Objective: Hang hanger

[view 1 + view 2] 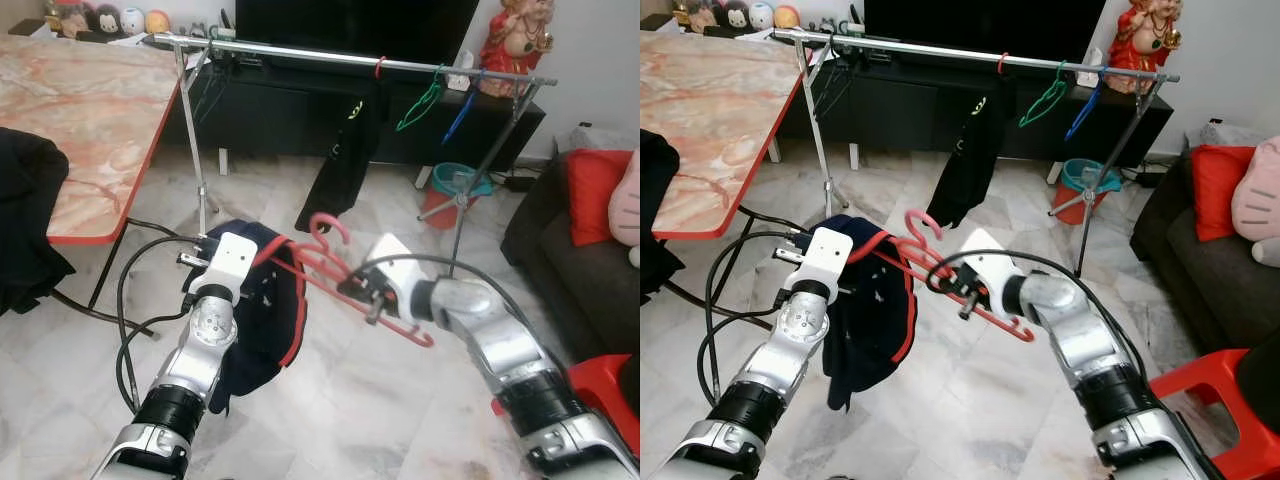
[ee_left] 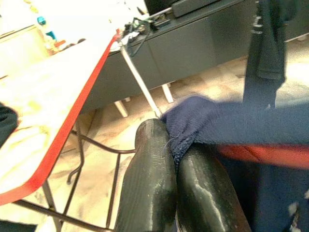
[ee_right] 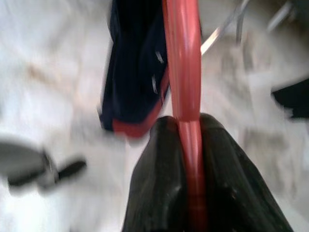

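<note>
- Two silver arms, nearest the camera, reach forward over the pale marble floor [image 1: 380,400]; the left gripper [image 2: 176,159] has its fingers pressed together on a fold of the navy garment [image 1: 262,310]; the right gripper [image 3: 193,130] is clamped on the bar of the red hanger [image 1: 330,262].
- Navy garment with red trim: draped from the left gripper and over one end of the red hanger, hanging slack toward the floor; whether it is properly seated on the hanger's shoulders cannot be told.
- Red hanger: held low between the two grippers, tilted, its hook pointing up and toward the rail; judged as lifted and carried but not yet hung.
- Clothes rail [image 1: 300,52]: a silver bar on crossed legs, standing well beyond the grippers in front of the dark TV cabinet [image 1: 300,115]; it already bears a black garment [image 1: 345,165], a green hanger [image 1: 420,105] and a blue hanger [image 1: 460,115]; bare bar lies between its left post and the black garment.
- Surroundings: marble-topped table with a red edge [image 1: 90,120] on the robot's left; dark sofa with a red cushion [image 1: 590,195] on its right; teal bucket [image 1: 460,180] near the rail's right leg.
- Progress, as judged: grasp done; still to do are the approach, the raising of the hook over the bar, and the release.
</note>
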### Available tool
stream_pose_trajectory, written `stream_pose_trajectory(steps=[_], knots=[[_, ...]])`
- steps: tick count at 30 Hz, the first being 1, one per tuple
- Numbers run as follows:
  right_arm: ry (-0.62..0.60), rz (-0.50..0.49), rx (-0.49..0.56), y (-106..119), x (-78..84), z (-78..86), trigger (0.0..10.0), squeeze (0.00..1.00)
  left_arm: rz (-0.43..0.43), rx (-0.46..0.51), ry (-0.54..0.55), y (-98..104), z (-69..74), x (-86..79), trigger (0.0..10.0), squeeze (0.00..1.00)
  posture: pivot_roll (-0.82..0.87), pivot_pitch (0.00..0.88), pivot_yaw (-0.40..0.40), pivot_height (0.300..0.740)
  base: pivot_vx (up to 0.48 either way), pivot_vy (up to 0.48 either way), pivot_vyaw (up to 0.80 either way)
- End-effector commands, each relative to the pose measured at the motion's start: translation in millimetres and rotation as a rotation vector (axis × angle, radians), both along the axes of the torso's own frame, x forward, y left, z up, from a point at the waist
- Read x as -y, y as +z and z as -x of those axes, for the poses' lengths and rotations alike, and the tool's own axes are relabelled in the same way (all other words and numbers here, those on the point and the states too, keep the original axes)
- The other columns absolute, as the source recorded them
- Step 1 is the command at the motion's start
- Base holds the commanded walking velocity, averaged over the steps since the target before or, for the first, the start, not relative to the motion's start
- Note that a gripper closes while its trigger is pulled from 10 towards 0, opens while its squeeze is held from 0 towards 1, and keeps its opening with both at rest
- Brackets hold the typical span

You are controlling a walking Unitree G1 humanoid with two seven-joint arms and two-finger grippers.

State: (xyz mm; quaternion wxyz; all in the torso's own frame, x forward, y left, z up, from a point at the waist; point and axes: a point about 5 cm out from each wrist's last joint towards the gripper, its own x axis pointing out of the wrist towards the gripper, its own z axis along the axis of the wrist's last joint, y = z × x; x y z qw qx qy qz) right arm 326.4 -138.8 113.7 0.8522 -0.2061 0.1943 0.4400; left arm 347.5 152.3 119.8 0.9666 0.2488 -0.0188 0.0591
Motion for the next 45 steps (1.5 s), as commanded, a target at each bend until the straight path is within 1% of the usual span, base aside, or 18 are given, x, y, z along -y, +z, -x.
stream_pose_trajectory(steps=[1, 4, 7, 8, 10, 11, 12, 13, 16, 21, 24, 26, 27, 28, 31, 35, 40, 45], knots=[[0.012, 0.064, -0.019, -9, 13.0, 4.0, 0.0, 0.0, -0.002, 0.041, 0.008, 10, -3.4, 1.9, 0.0, 0.0, 0.14, 0.01, -0.184, 0.736, 0.0, 0.0, 0.0], [0.061, 0.181, -0.083, -27, 31.2, 14.7, 0.0, 0.0, 0.009, 0.037, 0.035, 9, -3.3, -2.0, 0.0, 0.0, 0.14, 0.012, -0.182, 0.736, 0.0, 0.0, 0.0], [0.085, 0.214, -0.125, -35, 38.8, 20.9, 0.0, 0.0, 0.01, 0.02, 0.033, 7, -3.2, -2.9, 0.0, 0.0, 0.14, 0.014, -0.178, 0.736, 0.0, 0.0, 0.0], [0.114, 0.22, -0.14, -37, 41.7, 24.5, 0.0, 0.0, 0.009, -0.006, 0.028, 3, -3.1, -2.9, 1.4, 0.0, 0.14, 0.014, -0.178, 0.736, 0.0, 0.0, 0.0], [0.125, 0.224, -0.141, -38, 42.4, 25.5, 0.0, 0.0, 0.009, -0.014, 0.029, 2, -2.8, -3.1, 1.4, 0.0, 0.14, 0.016, -0.176, 0.736, 0.0, 0.0, 0.0], [0.135, 0.213, -0.148, -38, 43.0, 26.6, 0.0, 0.0, 0.013, -0.021, 0.033, 0, -2.2, -4.4, 10.0, 0.0, 0.14, 0.017, -0.175, 0.736, 0.0, 0.0, 0.0], [0.143, 0.205, -0.152, -38, 42.8, 27.4, 0.0, 0.0, 0.014, -0.028, 0.031, -1, -1.9, -4.9, 10.0, 0.0, 0.14, 0.02, -0.17, 0.736, 0.0, 0.0, 0.0], [0.176, 0.192, -0.166, -37, 42.0, 30.3, 10.0, 0.0, 0.021, -0.052, 0.02, -6, -1.0, -5.7, 10.0, 0.0, 0.14, 0.022, -0.163, 0.736, 0.0, 0.0, 0.0], [0.16, 0.184, -0.134, -36, 41.7, 27.1, 10.0, 0.0, 0.056, -0.063, -0.022, -9, 0.9, -4.6, 10.0, 0.0, 0.14, 0.026, -0.155, 0.736, 0.0, 0.0, 0.0], [-0.051, 0.083, -0.022, -32, 45.0, 12.5, 10.0, 0.0, 0.125, -0.05, -0.033, -15, 13.6, -14.3, 10.0, 0.0, 0.14, 0.036, -0.13, 0.736, 0.0, 0.0, 0.0], [-0.226, -0.053, 0.06, -28, 46.1, 5.9, 10.0, 0.0, 0.181, -0.052, 0.018, -22, 22.2, -26.3, 10.0, 0.0, 0.15, 0.032, -0.114, 0.736, 0.0, 0.0, 0.0], [-0.273, -0.098, 0.101, -26, 46.3, 4.2, 10.0, 0.0, 0.197, -0.054, 0.023, -24, 24.6, -29.6, 10.0, 0.0, 0.15, 0.032, -0.111, 0.736, 0.0, 0.0, 0.0], [-0.363, -0.174, 0.152, -22, 47.9, 2.0, 10.0, 0.0, 0.227, -0.052, 0.024, -26, 28.1, -33.5, 10.0, 0.0, 0.15, 0.027, -0.107, 0.736, 0.0, 0.0, 0.0], [-0.54, -0.291, 0.204, -22, 52.7, 1.0, 10.0, 0.0, 0.296, -0.039, 0.022, -28, 33.7, -37.8, 10.0, 0.0, 0.15, 0.025, -0.105, 0.736, 0.0, 0.0, 0.0], [-0.688, -0.414, 0.2, -32, 50.7, 8.0, 10.0, 0.0, 0.378, -0.015, 0.015, -28, 39.7, -39.2, 10.0, 0.0, 0.15, 0.022, -0.096, 0.736, 0.0, 0.0, 0.0], [-0.804, -0.436, 0.184, -58, 39.8, 23.4, 10.0, 0.0, 0.455, 0.039, 0.001, -21, 42.2, -36.0, 10.0, 0.0, 0.16, 0.019, -0.088, 0.736, 0.0, 0.0, 0.0], [-0.98, -0.466, 0.238, -65, 41.7, 28.4, 10.0, 0.0, 0.5, 0.069, 0.004, -17, 42.1, -38.6, 10.0, 0.0, 0.15, 0.015, -0.075, 0.736, 0.0, 0.0, 0.0], [-0.98, -0.472, 0.237, -66, 39.2, 29.5, 10.0, 0.0, 0.514, 0.084, -0.014, -14, 42.4, -36.5, 10.0, 0.0, 0.15, 0.0, -0.069, 0.736, 0.0, 0.0, 0.0]])
